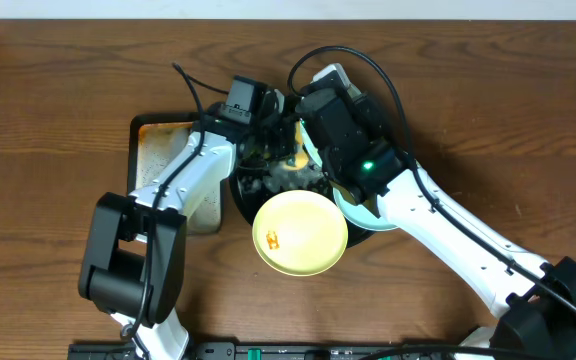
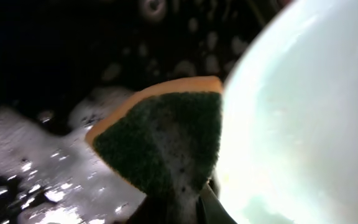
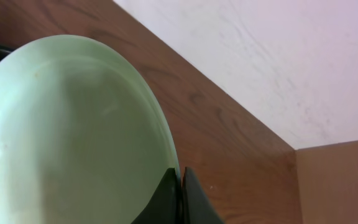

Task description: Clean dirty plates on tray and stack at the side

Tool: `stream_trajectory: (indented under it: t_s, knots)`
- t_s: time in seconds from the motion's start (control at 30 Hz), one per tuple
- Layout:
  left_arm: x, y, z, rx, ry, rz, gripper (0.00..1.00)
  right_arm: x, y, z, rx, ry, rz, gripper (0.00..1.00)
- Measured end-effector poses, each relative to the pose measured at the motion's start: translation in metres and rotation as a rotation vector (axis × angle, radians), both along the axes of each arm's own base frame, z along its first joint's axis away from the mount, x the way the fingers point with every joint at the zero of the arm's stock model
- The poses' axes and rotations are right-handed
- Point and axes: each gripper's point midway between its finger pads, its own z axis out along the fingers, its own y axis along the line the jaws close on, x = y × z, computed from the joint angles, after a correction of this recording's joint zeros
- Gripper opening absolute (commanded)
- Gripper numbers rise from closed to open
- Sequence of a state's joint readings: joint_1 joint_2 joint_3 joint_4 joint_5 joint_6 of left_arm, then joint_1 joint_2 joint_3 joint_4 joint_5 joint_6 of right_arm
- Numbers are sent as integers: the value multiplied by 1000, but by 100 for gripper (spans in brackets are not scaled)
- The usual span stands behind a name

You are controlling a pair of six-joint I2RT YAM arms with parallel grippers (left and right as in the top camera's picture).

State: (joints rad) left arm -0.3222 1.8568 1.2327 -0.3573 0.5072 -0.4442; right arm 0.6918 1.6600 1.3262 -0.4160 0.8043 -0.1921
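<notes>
Overhead, both arms meet above the black tray (image 1: 240,200). The yellow plate (image 1: 300,233) lies flat at the tray's near rim and carries an orange smear. A mint plate (image 1: 368,214) shows as a crescent under the right arm; we think it lies on the tray too, though the arm hides most of it. The right gripper (image 1: 313,140) holds up a third plate on edge, the held plate (image 1: 311,158). The left gripper (image 1: 273,150) and its sponge (image 1: 293,158) are right beside it. A metal tray (image 1: 158,150) sits just left of the black one. Bare table (image 1: 468,120) to the right and far side looks to us the best room for a stack, with no edge close by.

From the left wrist, the jaws are closed on the sponge, whose green scrub face is turned to the camera. The tray beneath is wet and sudsy, so we judge everything here slippery. The sponge is soft and will give under pressure.

From the right wrist, the fingers are pinched tight on the held plate's rim, with the plate tilted above the wood. It looks to be thin, light, stiff plastic that is unlikely to break. The rim is the only sensible hold, and a wet rim may pivot in that pinch, so we would scrub towards the grip.
</notes>
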Motion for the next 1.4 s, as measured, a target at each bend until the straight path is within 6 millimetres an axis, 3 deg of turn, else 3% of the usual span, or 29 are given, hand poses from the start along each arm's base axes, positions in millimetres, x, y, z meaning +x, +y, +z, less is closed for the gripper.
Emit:
stream_trajectory:
  t_s: [0.17,0.53,1.4]
  knots:
    - [-4,7,-5,33,9,-13,14,11,-10,18,-51,-74,-33,1]
    - [-18,30,-21,177,50,-28,16,8,-13,34,-217,-104,-30,1]
    - [-17,34,-23,201,42,-27,17,8,-12,42,-271,-121,-33,1]
